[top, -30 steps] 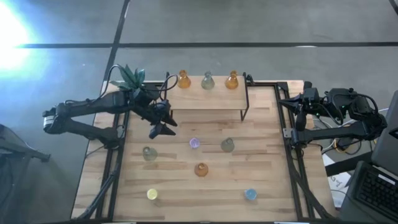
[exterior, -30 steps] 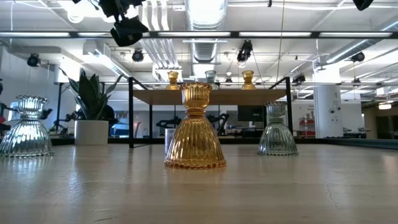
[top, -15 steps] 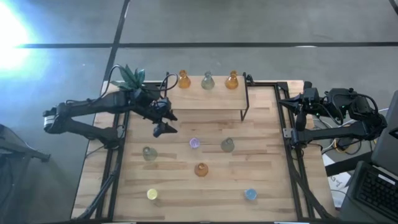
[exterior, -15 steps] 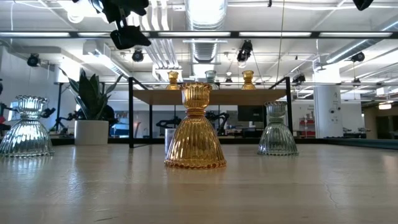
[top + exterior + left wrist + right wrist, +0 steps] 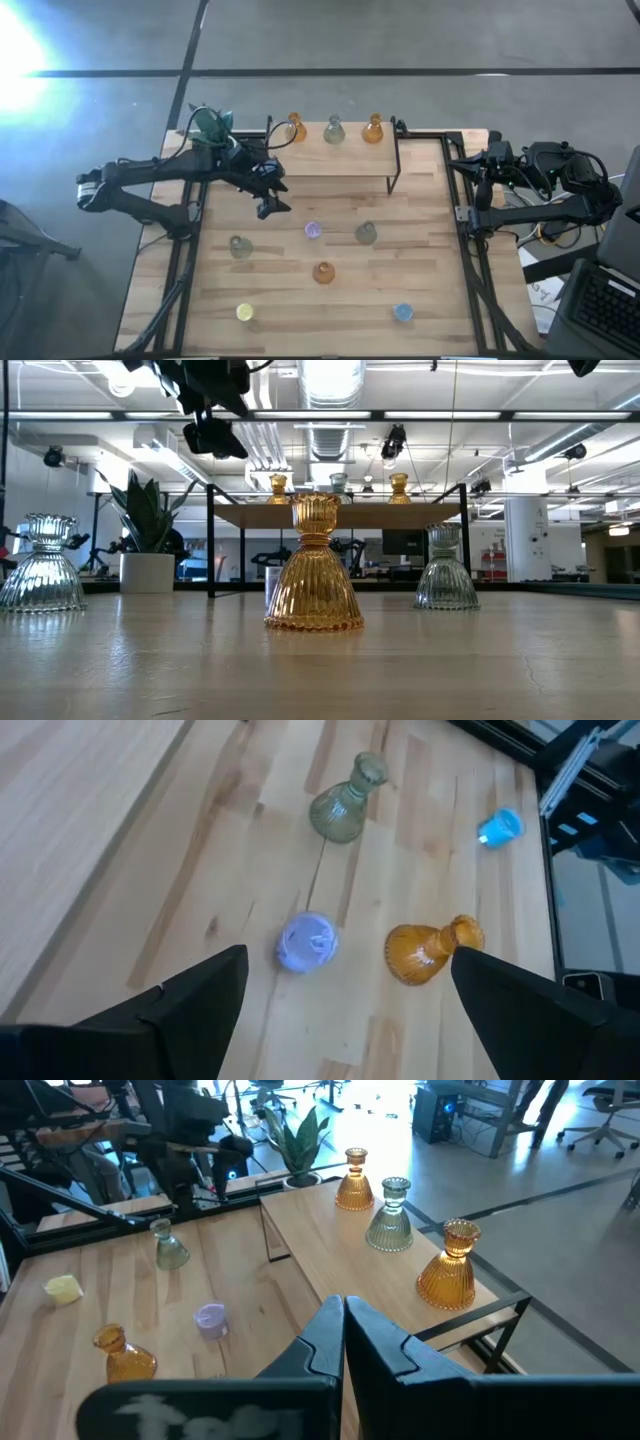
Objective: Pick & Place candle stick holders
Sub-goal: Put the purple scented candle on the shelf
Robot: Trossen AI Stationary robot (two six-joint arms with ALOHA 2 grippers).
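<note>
Three candle stick holders stand on a raised wooden shelf [image 5: 335, 150] at the far side: amber [image 5: 296, 127], grey-green [image 5: 334, 130], amber [image 5: 373, 128]. Six stand on the table: purple [image 5: 313, 230], grey-green [image 5: 366, 233], clear grey [image 5: 240, 246], amber [image 5: 323, 272], yellow [image 5: 244, 312], blue [image 5: 403, 312]. My left gripper [image 5: 270, 205] hangs open and empty above the table, left of and a little beyond the purple holder [image 5: 307, 941]. My right gripper [image 5: 458, 163] is shut and empty at the table's right edge.
A potted green plant [image 5: 210, 125] stands at the far left corner beside the shelf. The shelf rests on thin black legs [image 5: 397, 165]. Bare tabletop lies under the left gripper and along the near edge between the yellow and blue holders.
My left gripper has gone toward the table's right edge, nearer the purple holder, and a little down, staying open. The holders have kept still.
</note>
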